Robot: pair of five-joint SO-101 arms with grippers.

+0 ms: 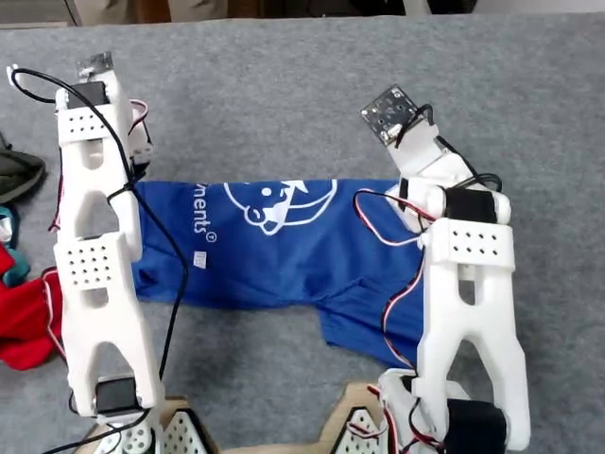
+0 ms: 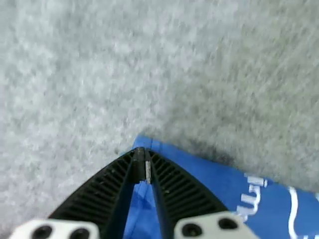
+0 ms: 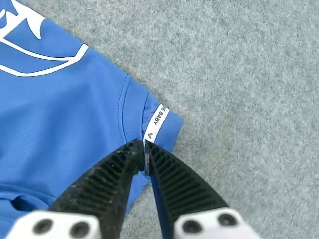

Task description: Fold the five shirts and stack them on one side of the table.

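Observation:
A blue shirt (image 1: 284, 251) with a white print lies spread across the middle of the grey table, folded along its long side. In the left wrist view my left gripper (image 2: 141, 164) is shut on a corner of the blue shirt (image 2: 209, 174), low over the cloth. At the shirt's opposite end my right gripper (image 3: 144, 157) is shut and empty above the edge of the blue shirt (image 3: 60, 109), right beside a small white label (image 3: 156, 123). From above, both arms cover their own fingertips.
A red garment (image 1: 24, 326) lies bunched at the table's left edge, with dark green cloth (image 1: 17, 175) and a bit of teal (image 1: 9, 227) behind it. Bare grey table (image 1: 284, 104) stretches beyond the shirt.

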